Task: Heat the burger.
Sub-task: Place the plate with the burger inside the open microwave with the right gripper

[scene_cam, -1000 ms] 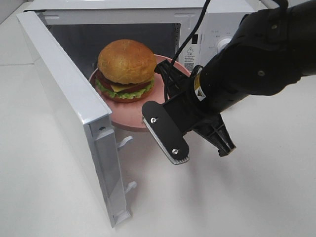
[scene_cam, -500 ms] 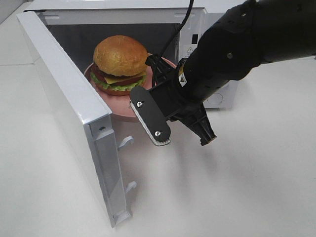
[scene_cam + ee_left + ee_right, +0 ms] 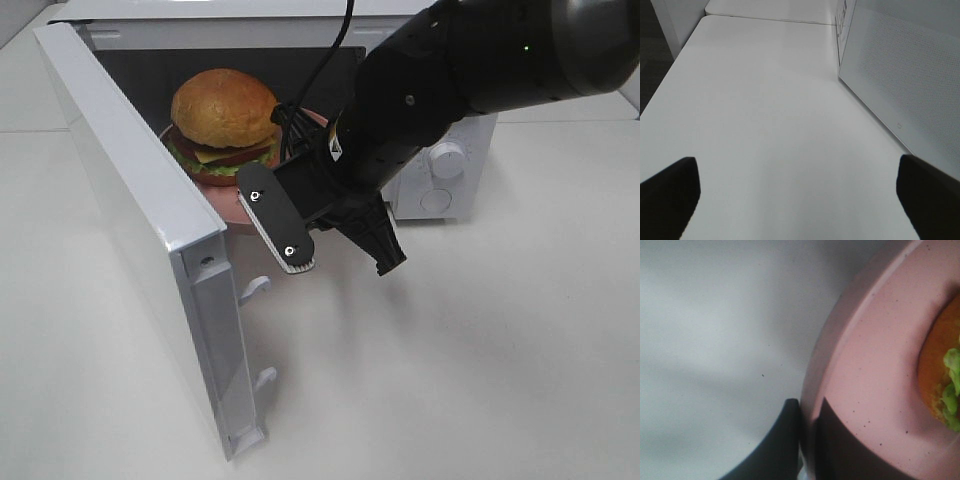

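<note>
Carrying plate [image 3: 875, 365] and burger [image 3: 222, 122] further left and deeper into the microwave [image 3: 440, 160] mouth than a second ago. Pinching the plate's rim with the right hand [image 3: 807, 440], one finger on each side. Keeping the burger sitting on the plate, just behind the swung-open door [image 3: 130, 200]. Holding the left hand [image 3: 800, 200] spread wide above the table [image 3: 480, 380], gripping nothing.

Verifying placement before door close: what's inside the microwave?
The burger on the pink plate, in the microwave opening, the right gripper shut on the plate's rim. The arm covers the cavity's right side; whether the plate rests on the floor is hidden.
</note>
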You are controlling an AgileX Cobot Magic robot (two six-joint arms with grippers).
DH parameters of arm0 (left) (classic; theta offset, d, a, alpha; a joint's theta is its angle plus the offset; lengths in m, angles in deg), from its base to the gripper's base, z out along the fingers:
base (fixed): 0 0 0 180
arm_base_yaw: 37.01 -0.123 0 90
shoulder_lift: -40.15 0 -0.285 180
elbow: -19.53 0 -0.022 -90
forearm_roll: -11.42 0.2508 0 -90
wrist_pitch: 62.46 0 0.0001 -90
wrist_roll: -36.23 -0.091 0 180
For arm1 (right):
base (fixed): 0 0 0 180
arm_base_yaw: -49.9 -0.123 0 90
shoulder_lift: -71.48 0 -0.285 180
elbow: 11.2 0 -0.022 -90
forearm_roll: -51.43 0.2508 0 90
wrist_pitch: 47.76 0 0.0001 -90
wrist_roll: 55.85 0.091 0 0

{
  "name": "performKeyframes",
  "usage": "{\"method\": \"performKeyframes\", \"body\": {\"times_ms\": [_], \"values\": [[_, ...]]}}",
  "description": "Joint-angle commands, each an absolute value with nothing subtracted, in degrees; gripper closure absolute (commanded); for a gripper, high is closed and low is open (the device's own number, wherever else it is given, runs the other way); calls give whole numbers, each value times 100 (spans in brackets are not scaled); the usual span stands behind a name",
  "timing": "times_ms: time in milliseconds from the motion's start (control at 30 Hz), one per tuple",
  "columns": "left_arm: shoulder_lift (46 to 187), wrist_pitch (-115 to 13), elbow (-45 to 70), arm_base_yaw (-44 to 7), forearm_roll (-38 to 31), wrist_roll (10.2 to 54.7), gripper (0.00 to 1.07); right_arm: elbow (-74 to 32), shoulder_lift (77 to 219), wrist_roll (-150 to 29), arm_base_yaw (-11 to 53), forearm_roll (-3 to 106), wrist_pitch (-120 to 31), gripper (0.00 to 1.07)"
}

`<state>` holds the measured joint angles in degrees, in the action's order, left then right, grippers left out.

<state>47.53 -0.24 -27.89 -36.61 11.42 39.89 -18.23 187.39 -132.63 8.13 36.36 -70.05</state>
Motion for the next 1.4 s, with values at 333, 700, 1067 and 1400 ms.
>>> {"method": "performKeyframes", "body": {"times_ms": [333,700,1067,1400], "values": [[4736,-110,-2812,-3632,1079,3989,4,-1130,19071,-13440,864,3722,-7131,105],[4736,-110,-2812,-3632,1079,3995,4,-448,19432,-13366,864,3722,-7578,105],[4736,-110,-2812,-3632,1079,3989,4,308,19868,-13326,990,3808,-7916,105],[4736,-110,-2812,-3632,1079,3989,4,801,20154,-13217,1065,3842,-8065,104]]}}
